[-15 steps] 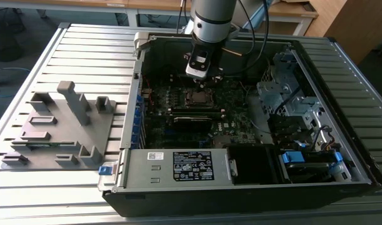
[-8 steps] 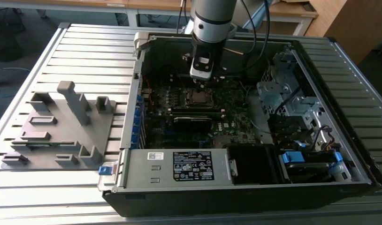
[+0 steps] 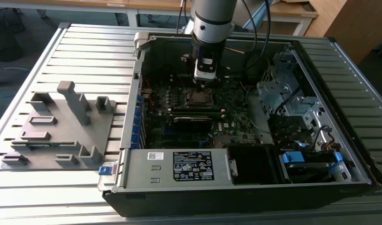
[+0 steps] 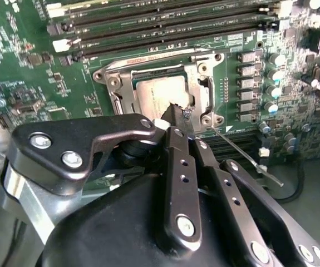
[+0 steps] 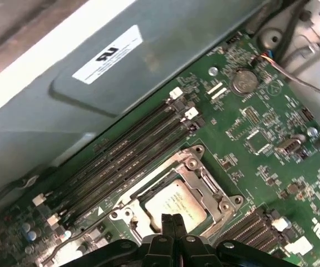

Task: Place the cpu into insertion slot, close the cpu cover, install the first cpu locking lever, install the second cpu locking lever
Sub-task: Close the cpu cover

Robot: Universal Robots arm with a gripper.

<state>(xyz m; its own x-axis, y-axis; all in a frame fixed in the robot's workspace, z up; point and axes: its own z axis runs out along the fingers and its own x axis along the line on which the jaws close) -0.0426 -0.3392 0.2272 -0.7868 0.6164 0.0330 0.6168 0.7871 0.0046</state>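
The cpu (image 4: pixel 158 93) lies flat in the insertion slot (image 3: pixel 197 97) on the green motherboard, its dull silver top also seen in the first wrist view (image 5: pixel 176 203). The silver cpu cover (image 4: pixel 200 71) lies down around it as a frame (image 5: pixel 197 171). A thin metal locking lever (image 4: pixel 243 153) sticks out from the socket's corner, away from the board. My gripper (image 4: pixel 180 115) hovers just above the socket's edge with its black fingers pressed together, and nothing shows between them (image 5: pixel 171 221). In the exterior view the gripper (image 3: pixel 205 78) hangs over the socket inside the open case.
Long black memory slots (image 4: pixel 165 25) run beside the socket (image 5: pixel 121 161). The case's grey power supply (image 3: pixel 178 166) and the drive cage (image 3: pixel 285 93) flank the board. A grey fixture plate (image 3: pixel 59 126) lies on the slatted table at the exterior view's left.
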